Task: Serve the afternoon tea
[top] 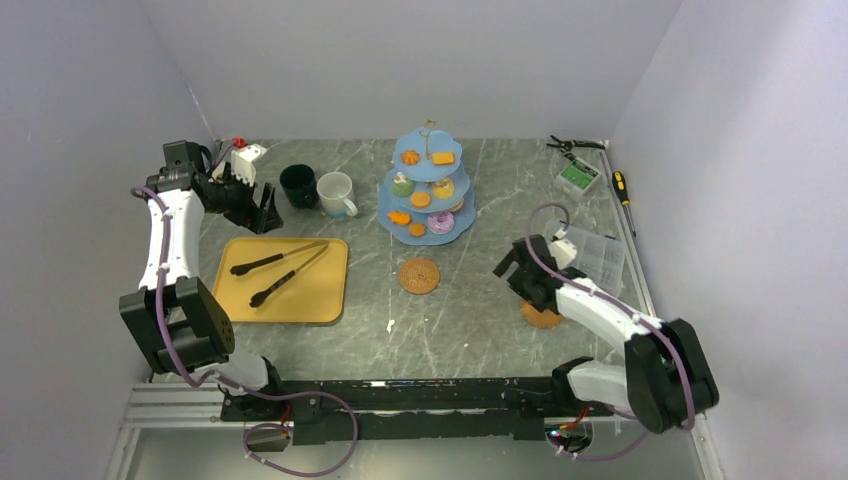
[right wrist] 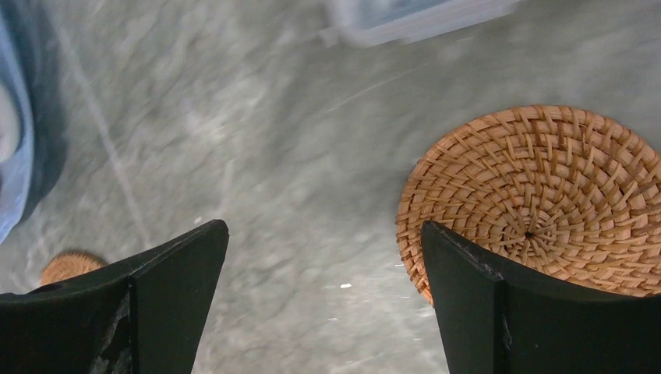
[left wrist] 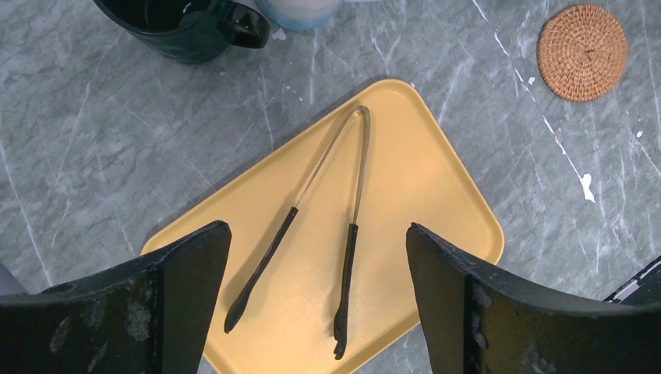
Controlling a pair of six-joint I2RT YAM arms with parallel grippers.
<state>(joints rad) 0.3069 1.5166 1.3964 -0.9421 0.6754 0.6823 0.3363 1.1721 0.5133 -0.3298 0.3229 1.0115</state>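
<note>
Ceramic, by the look of the glaze: the white mug (top: 336, 192) and dark green mug (top: 298, 186) stood side by side at the far left of the bench (top: 470, 310), beyond the yellow tray (top: 330, 300) that carried the black tongs (top: 280, 272). I judged both mugs rigid, smooth and likely slippery, with some weight. The best hold is probably across the rim wall or at the handle. The white mug's handle pointed towards the near right.

The light-blue three-tier stand (top: 428, 190) stood mid-bench at the far side. It was loaded with orange biscuits (top: 442, 157), cupcakes (top: 402, 185) and small doughnuts (top: 441, 222). These looked light and loose on their tiers, and they would probably crumble under a hard pinch. The stand seemed tall for its foot, so tilting it would likely spill them. The top loop looked like the place to lift it.

Two woven coasters lay on the bench. One (top: 419, 275) was near the stand's foot, the other (right wrist: 530, 210) at the near right.

The left claw (left wrist: 316, 228) hung above the tray with its jaws spread wide. It held nothing and touched nothing, and the dark mug sat just beyond it.

The right claw (right wrist: 323, 226) was equally wide and empty, low over bare bench. One finger overlapped the edge of the near-right coaster in view. I could not tell whether it touched, as the wrist view was blurred.
</note>
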